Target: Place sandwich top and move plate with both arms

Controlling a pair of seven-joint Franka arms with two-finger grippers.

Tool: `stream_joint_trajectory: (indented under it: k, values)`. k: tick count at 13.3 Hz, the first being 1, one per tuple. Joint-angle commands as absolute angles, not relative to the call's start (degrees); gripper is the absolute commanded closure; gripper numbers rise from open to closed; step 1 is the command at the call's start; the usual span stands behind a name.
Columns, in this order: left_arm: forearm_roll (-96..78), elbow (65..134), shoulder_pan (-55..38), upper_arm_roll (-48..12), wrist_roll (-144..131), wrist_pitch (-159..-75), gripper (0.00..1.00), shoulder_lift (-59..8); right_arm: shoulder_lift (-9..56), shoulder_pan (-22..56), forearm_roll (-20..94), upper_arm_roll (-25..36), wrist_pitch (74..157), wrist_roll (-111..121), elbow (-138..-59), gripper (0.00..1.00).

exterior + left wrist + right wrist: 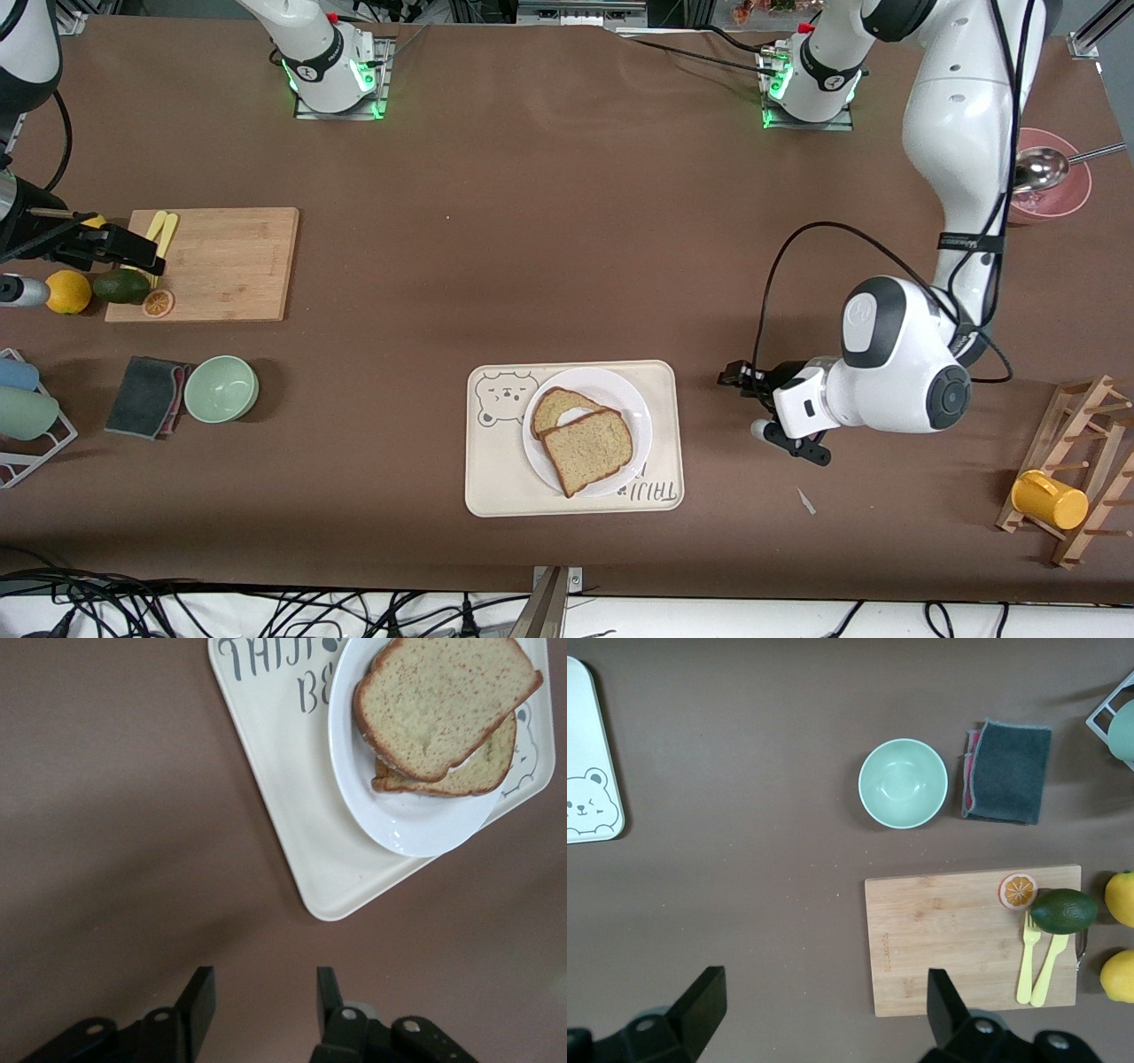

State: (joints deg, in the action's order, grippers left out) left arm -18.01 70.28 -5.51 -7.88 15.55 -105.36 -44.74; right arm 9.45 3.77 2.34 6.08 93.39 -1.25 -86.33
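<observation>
Sandwich top [588, 450] sits askew on the plate [635, 409]; left gripper [264, 999] hangs empty, jaws apart; right gripper [824, 1001] spread wide above the cutting board [948, 939].

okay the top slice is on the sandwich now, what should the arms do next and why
Probably bring both grippers to the plate. The sandwich top already lies on the lower slice, the left gripper hangs open and empty over bare table beside the tray, and the right gripper waits open over the cutting board.

The bread [588, 450] is light brown. The plate [631, 400] is white. The tray [496, 478] is cream with a bear.
</observation>
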Motion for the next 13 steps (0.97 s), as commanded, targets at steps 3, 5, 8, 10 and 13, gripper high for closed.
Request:
stream_joint_trajectory:
  k: [3, 5, 8, 10, 13]
  values:
    - [-6.4, 71.6, -5.8, -7.4, 9.7, -96.3, 0.0, -35.8, 9.2, 3.2, 3.5, 6.0, 93.6, -0.1, -86.1, 0.0]
    - [-2.7, 71.8, -6.2, -7.6, 5.0, -92.5, 0.0, -32.4, 9.2, 3.2, 3.5, 6.0, 93.6, 0.1, -86.2, 0.0]
    - [0.1, 71.8, -6.4, -7.7, -1.6, -88.0, 0.0, -27.7, 9.2, 3.3, 3.5, 5.9, 94.2, -0.1, -86.2, 0.0]
    - [2.8, 71.6, -6.6, -8.3, -3.6, -85.4, 0.0, -25.0, 9.4, 3.2, 3.6, 5.9, 95.4, -0.2, -86.5, 0.0]
    - [2.6, 75.4, -8.0, -5.0, -3.8, -83.7, 0.0, -16.0, 9.4, 2.4, 6.1, 6.1, 95.5, -0.2, -86.2, 0.0]
